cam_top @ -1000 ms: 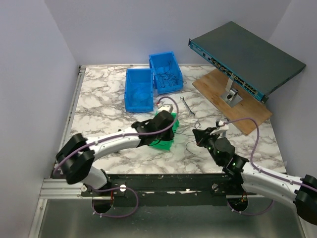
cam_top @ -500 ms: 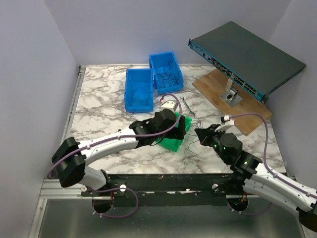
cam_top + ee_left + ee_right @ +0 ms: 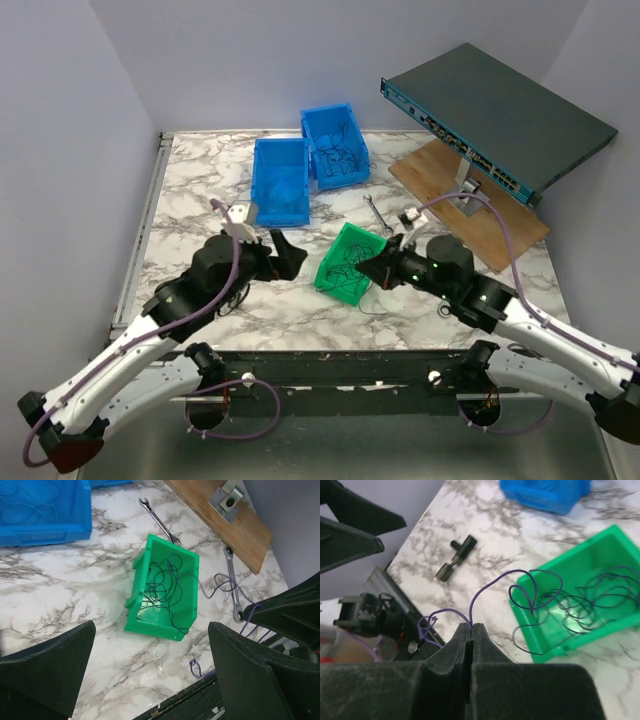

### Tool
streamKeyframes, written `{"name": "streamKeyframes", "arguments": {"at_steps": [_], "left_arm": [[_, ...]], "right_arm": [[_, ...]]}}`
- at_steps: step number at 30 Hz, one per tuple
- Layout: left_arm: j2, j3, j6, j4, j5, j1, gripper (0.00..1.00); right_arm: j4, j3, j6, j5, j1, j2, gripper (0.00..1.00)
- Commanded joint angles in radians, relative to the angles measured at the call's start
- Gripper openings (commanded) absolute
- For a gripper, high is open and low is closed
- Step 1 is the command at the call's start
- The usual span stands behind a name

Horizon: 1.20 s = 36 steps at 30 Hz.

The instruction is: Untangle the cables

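From above, the green bin [image 3: 340,291] sits on the marble worktop [image 3: 200,190] between the two arms, with the cables [image 3: 345,261] a dark tangle inside it. The left hand [image 3: 284,256] stands just left of the bin, not touching it. The right hand [image 3: 372,268] is at the bin's right rim.

The left wrist view looks between its own fingers [image 3: 47,667], which are spread wide with nothing between them. The bin [image 3: 155,628] lies ahead and well clear of them. Most of the cables [image 3: 162,582] curl loosely inside it, and a purple strand [image 3: 220,582] trails out beside a wrench [image 3: 231,582]. That wide spread looks like readiness to take a wire or steady the bin.

In the right wrist view the fingers [image 3: 457,640] are pressed together on the purple strand [image 3: 485,587], right at the tips. The strand arches up from the pinch and over the bin's wall [image 3: 555,647] into the tangle [image 3: 592,597]. Holding one wire this way probably serves to draw it out of the others.
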Motion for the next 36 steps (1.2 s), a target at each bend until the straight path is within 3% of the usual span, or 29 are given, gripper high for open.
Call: {"name": "streamKeyframes", "arguments": {"at_steps": [1, 6, 15, 24, 36], "left_arm": [[-0.135, -0.059, 0.021, -0.106, 0.039, 0.071, 0.99], [-0.204, -0.112, 0.0, -0.125, 0.042, 0.098, 0.98], [-0.213, -0.167, 0.006, -0.142, 0.055, 0.102, 0.99], [-0.199, -0.207, -0.027, -0.093, 0.086, 0.106, 0.99], [-0.197, -0.246, -0.018, -0.082, 0.077, 0.108, 0.99]], "right_arm": [[0.066, 0.112, -0.027, -0.305, 0.003, 0.179, 0.01], [0.073, 0.173, 0.059, -0.195, 0.003, 0.311, 0.01], [-0.174, 0.239, 0.075, 0.137, 0.002, 0.45, 0.01], [-0.291, 0.366, -0.004, 0.287, -0.034, 0.672, 0.01], [-0.287, 0.503, -0.083, 0.361, -0.102, 0.927, 0.01]]}}
